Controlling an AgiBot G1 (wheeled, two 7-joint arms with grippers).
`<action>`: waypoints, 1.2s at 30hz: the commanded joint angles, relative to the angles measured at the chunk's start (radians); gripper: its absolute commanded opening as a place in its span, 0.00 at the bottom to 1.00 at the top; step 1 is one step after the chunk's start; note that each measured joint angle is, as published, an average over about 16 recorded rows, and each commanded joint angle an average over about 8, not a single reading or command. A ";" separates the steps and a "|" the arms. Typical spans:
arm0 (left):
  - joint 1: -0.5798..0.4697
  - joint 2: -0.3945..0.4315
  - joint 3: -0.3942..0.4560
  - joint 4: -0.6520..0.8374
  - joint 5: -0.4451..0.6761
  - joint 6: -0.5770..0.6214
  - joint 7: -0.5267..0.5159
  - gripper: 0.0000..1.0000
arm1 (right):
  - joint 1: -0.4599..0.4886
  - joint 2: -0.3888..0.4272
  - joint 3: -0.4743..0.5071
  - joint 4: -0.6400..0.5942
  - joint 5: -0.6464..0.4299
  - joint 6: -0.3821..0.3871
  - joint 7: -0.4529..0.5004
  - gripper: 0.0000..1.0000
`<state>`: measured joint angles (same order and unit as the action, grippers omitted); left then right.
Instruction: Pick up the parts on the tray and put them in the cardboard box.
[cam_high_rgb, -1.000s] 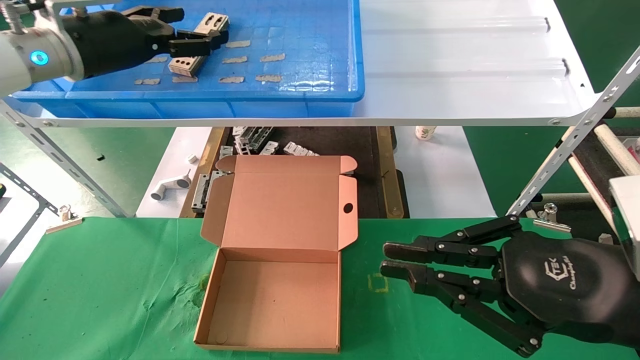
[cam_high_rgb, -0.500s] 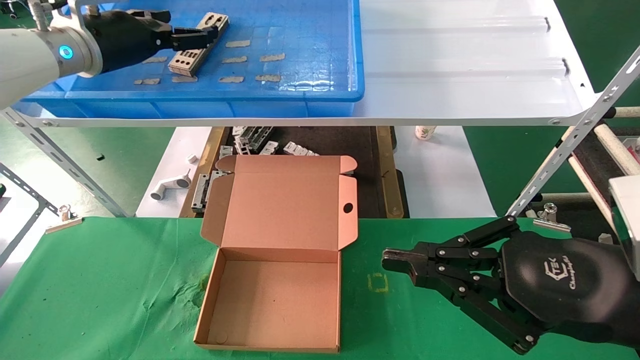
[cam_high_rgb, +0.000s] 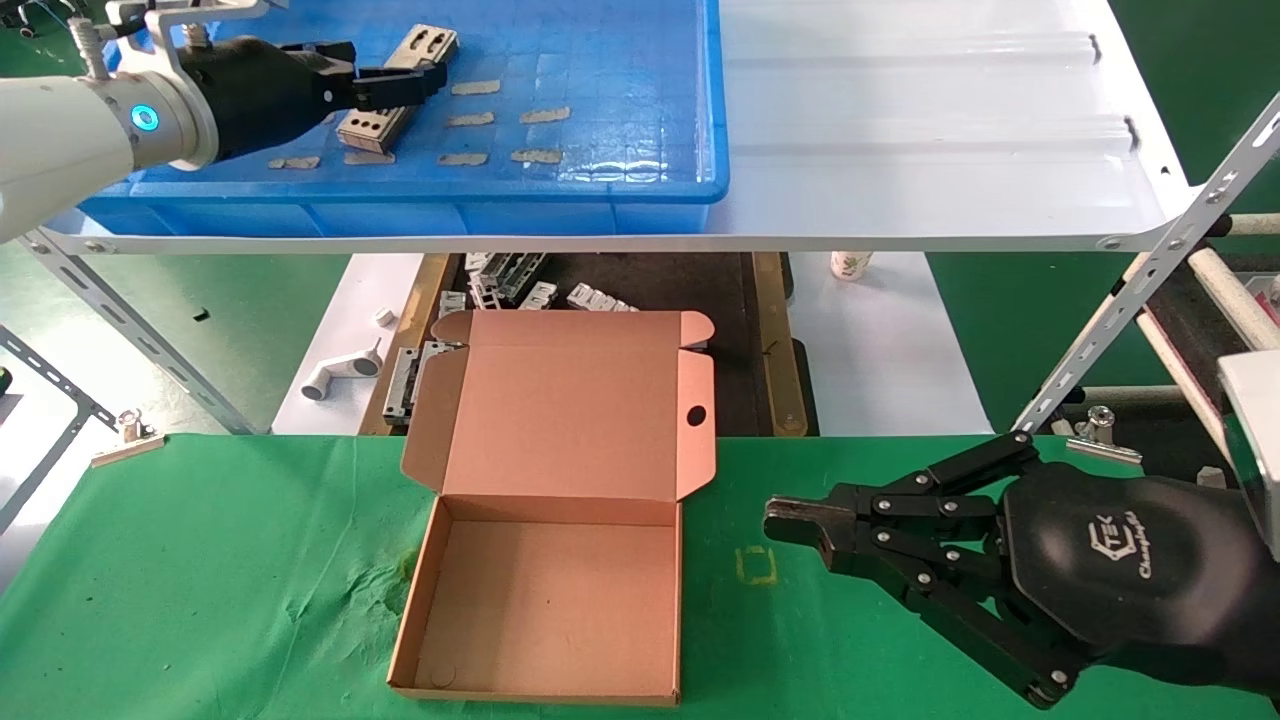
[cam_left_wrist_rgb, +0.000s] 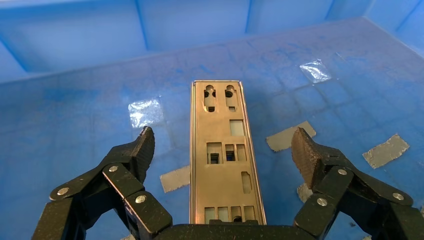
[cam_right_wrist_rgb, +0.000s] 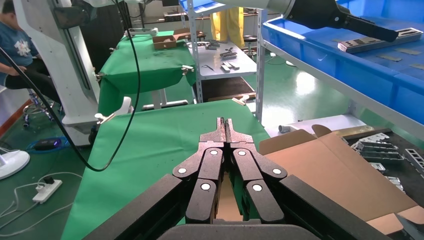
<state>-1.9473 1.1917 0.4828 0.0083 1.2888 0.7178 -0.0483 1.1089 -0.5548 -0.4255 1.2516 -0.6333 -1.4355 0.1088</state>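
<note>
Reaching for the plate in the tray

Hovering low inside the tray (cam_high_rgb: 620, 190), the left tool (cam_left_wrist_rgb: 222, 150) has its fingers (cam_left_wrist_rgb: 142, 150) spread wide, one on each side of the part (cam_left_wrist_rgb: 222, 150), not touching it. The part lies flat on the gridded tray floor among tan tape strips (cam_left_wrist_rgb: 290, 136), its long axis in line with the tool. In the head view the same part (cam_high_rgb: 385, 105) sits in the tray's left half on the white shelf (cam_high_rgb: 900, 150).

Handling, as judged:
- The plate appears thin, stiff and light. Its smooth metal faces are likely slippery.
- Lying flat, it offers little edge height. The pads should close across the two long edges near mid-length, low against the floor.
- A high grip may let it skate or tip out.

The cardboard box (cam_high_rgb: 545, 590) stands open and empty on the green worktop (cam_high_rgb: 200, 560), below and in front of the shelf. The right tool (cam_high_rgb: 790, 525) is parked on the worktop beside the box, fingers pressed together and holding nothing.
</note>
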 joint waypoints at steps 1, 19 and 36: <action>-0.001 0.000 0.001 -0.002 0.001 -0.001 -0.001 0.00 | 0.000 0.000 0.000 0.000 0.000 0.000 0.000 0.00; 0.011 0.004 0.006 -0.003 0.009 -0.012 0.000 0.00 | 0.000 0.000 0.000 0.000 0.000 0.000 0.000 0.00; 0.005 0.007 0.005 -0.013 0.007 -0.033 0.013 0.00 | 0.000 0.000 0.000 0.000 0.000 0.000 0.000 0.00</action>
<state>-1.9428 1.1981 0.4876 -0.0046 1.2956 0.6860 -0.0362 1.1089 -0.5548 -0.4256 1.2516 -0.6332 -1.4355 0.1087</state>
